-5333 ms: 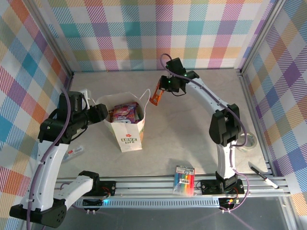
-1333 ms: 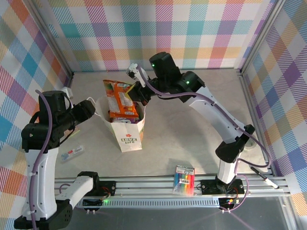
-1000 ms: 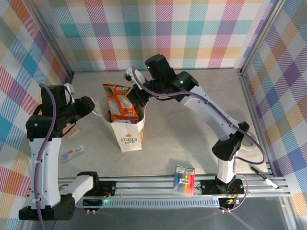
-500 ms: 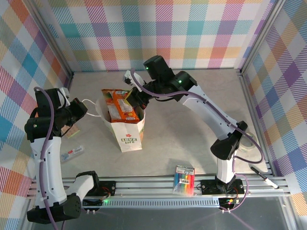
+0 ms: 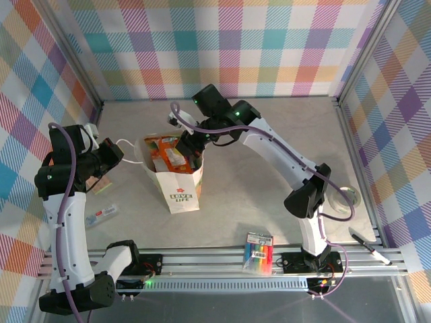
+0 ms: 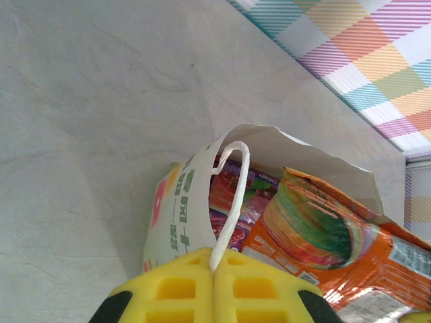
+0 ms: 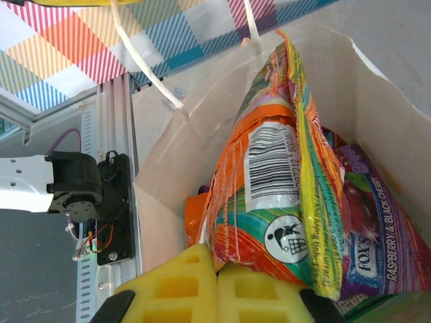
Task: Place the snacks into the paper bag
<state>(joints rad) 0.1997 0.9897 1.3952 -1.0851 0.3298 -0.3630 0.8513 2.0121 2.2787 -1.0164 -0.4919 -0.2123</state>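
The bag (image 5: 178, 180) stands upright on the table (image 5: 269, 168), at about 9 o'clock from the table's middle, with its mouth open upward. The left gripper (image 6: 214, 268) sits at the bag's 10 o'clock. Its yellow fingers are pressed together on the white handle (image 6: 231, 195), which runs from the bag's rim straight into the pinch

The right gripper (image 7: 217, 268) reaches the bag's mouth from 1 o'clock, with its fingers clamped on one end of the orange packet (image 7: 273, 182). That packet stands on edge in the mouth, partly inside, and its far end pokes past the rim toward 11 o'clock. Its barcode faces the right wrist camera; how deep it sits I cannot tell. A purple packet (image 7: 363, 232) with cherry lettering lies lower in the bag, touching the orange one

A marker pack (image 5: 258, 253) lies at the bag's 5 o'clock, by the near rail and well apart from the bag. A pen (image 5: 369, 247) lies at the bag's 4 o'clock, near the table's right edge
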